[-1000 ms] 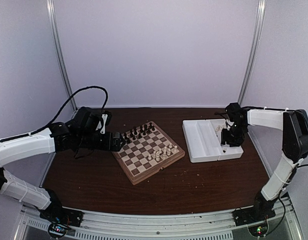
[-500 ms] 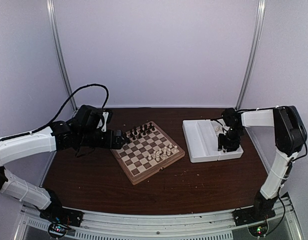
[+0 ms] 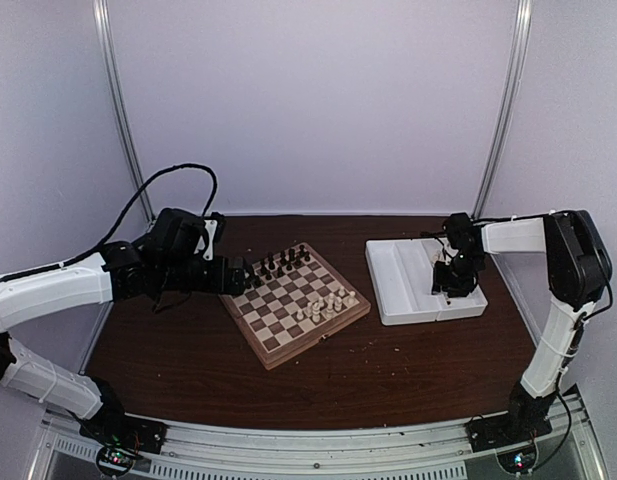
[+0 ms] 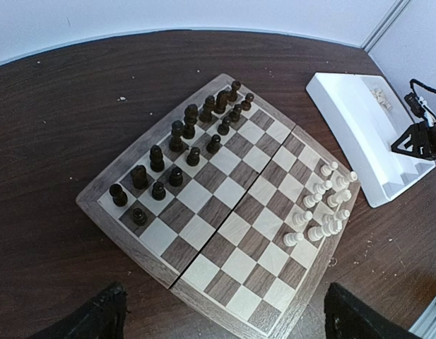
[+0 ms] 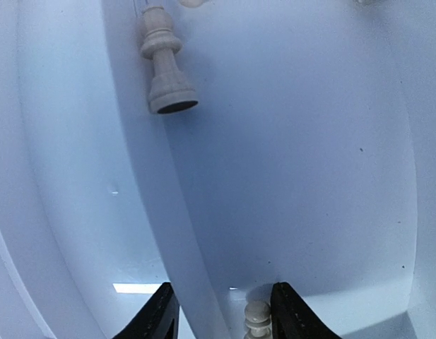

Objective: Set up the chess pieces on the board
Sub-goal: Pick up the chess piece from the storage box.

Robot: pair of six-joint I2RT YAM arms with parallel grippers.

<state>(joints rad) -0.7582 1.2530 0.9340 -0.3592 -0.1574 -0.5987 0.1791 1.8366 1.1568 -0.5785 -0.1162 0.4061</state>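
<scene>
The board (image 3: 298, 305) lies at the table's middle, also in the left wrist view (image 4: 225, 233). Several cream chess pieces (image 3: 326, 303) stand bunched near its right edge (image 4: 320, 205). My left gripper (image 3: 243, 275) is open and empty at the board's left corner; its fingertips (image 4: 97, 318) frame the near rim. My right gripper (image 3: 450, 283) is down inside the white tray (image 3: 398, 285), open. A small cream pawn (image 5: 256, 318) lies between its fingers, close to the right fingertip (image 5: 292, 314). Another cream piece (image 5: 163, 67) lies on its side farther along the tray.
Dark chess pieces (image 3: 278, 265) stand in two rows on the board's far-left side (image 4: 182, 141). The tray has ridged compartments (image 5: 189, 233) and raised walls. The left arm's black cable loops above the arm (image 3: 178, 175). Crumbs dot the brown tabletop (image 3: 388, 350).
My right gripper has dropped lower and slightly left into the tray. My left gripper has edged a little toward the board's left corner.
</scene>
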